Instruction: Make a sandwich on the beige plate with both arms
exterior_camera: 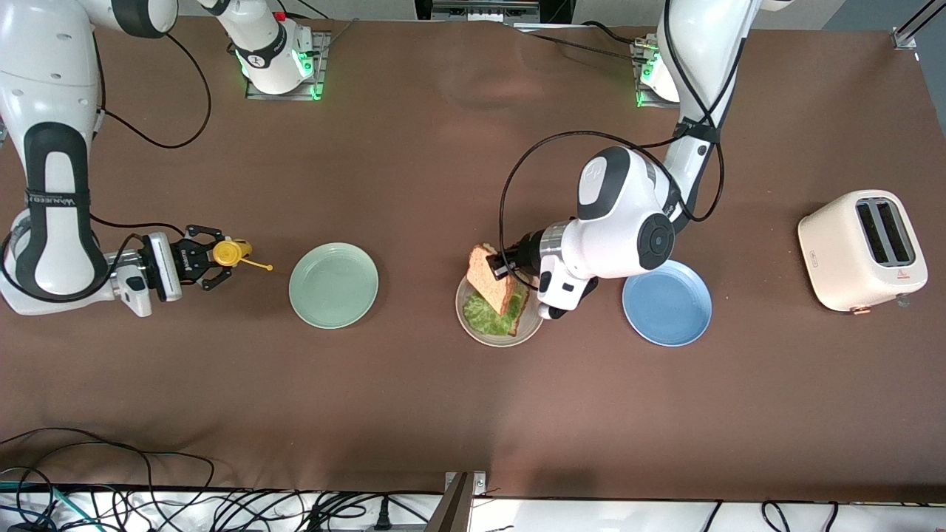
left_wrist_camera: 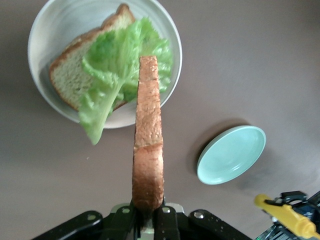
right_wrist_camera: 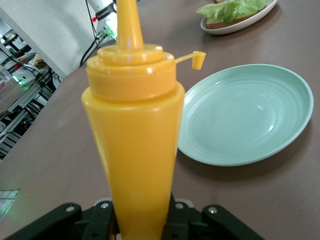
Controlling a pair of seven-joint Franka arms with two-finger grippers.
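Note:
The beige plate (exterior_camera: 497, 343) (left_wrist_camera: 65, 25) sits mid-table with a brown bread slice (left_wrist_camera: 67, 75) on it and a ruffled lettuce leaf (exterior_camera: 488, 316) (left_wrist_camera: 120, 65) on top. My left gripper (exterior_camera: 510, 264) (left_wrist_camera: 148, 212) is shut on a second bread slice (exterior_camera: 491, 283) (left_wrist_camera: 148, 145), which it holds tilted on edge over the plate and the lettuce. My right gripper (exterior_camera: 211, 255) (right_wrist_camera: 142, 220) moves at the right arm's end of the table, shut on a yellow squeeze bottle (exterior_camera: 229, 253) (right_wrist_camera: 135, 135) whose nozzle points up.
A mint-green plate (exterior_camera: 333, 285) (right_wrist_camera: 245, 115) lies between the bottle and the beige plate. A blue plate (exterior_camera: 667, 303) lies beside the beige plate toward the left arm's end. A cream toaster (exterior_camera: 863, 251) stands at that end. Cables run along the table's near edge.

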